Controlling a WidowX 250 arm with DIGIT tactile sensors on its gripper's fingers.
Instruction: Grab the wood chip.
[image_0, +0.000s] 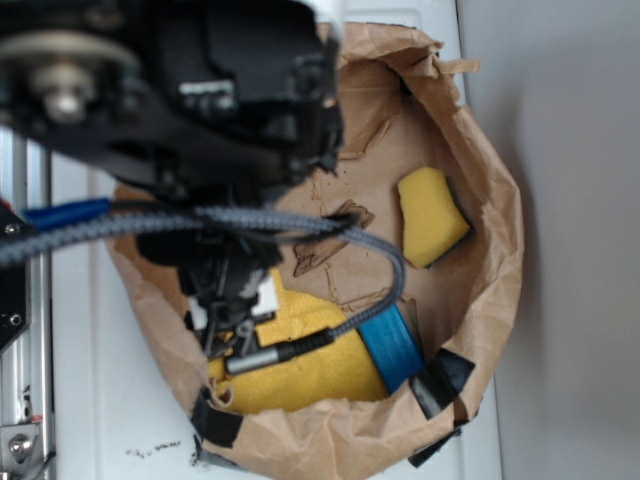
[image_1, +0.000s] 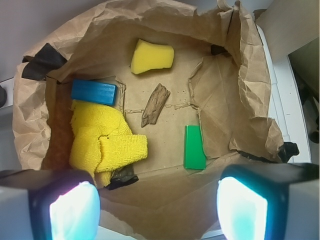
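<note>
Exterior view: the arm and gripper (image_0: 225, 320) hang over a crumpled brown paper bag (image_0: 500, 250) opened flat as a tray, so that its raised walls keep the loose items together. The arm's bulk hides the fingertips here, so their spread cannot be told from this view; they sit above the yellow cloth (image_0: 310, 370), with the blue block (image_0: 392, 345) just beside them and the yellow sponge (image_0: 432, 215) well apart on the far side. The wood chip (image_0: 325, 240) lies partly under the cable, between fingers and sponge. Wrist view: both fingers (image_1: 72, 210) frame the bottom edge, spread wide with nothing between them, and high above the bag floor. The wood chip (image_1: 155, 104) lies flat and free of every neighbour, ahead of the fingers and slightly left of their midline, its long axis tilted. The green block (image_1: 194, 147) lies nearer the right finger, the yellow cloth (image_1: 105, 145) and blue block (image_1: 94, 92) ahead of the left, the yellow sponge (image_1: 151, 56) beyond the chip. Judged stage: approach; the jaws need centring across the chip's narrow width before descent.
</note>
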